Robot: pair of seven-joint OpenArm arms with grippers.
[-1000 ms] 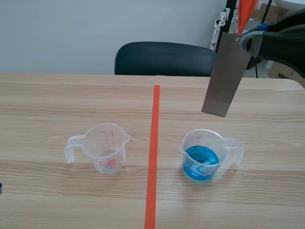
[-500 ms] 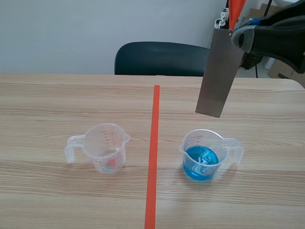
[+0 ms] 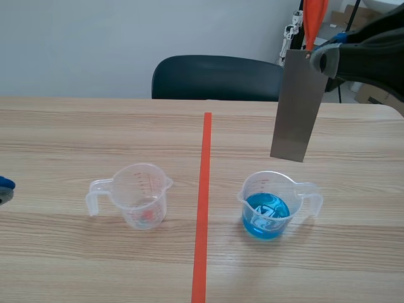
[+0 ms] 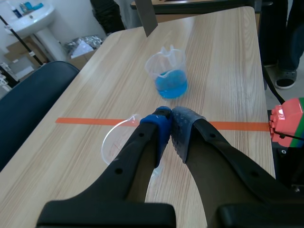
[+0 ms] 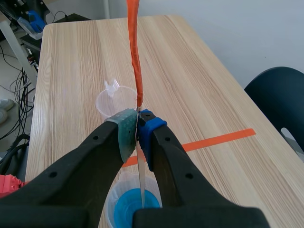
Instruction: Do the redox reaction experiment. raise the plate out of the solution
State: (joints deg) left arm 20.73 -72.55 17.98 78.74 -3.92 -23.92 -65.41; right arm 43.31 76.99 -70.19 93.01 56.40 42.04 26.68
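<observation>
Clamped by its top edge in the right jaws, the plate [image 3: 298, 107] hangs below them, clear above the cup [image 3: 270, 201] of blue solution [image 3: 266, 216]; it looks thin, stiff, light, likely slick where wet, so this dry top edge suits gripping; left jaws closed, empty.

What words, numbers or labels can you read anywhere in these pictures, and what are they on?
No text can be read.
Red scale marks on the empty measuring cup: too small and blurred to read.
No writing shows on the metal plate or the cup of blue liquid.
</observation>
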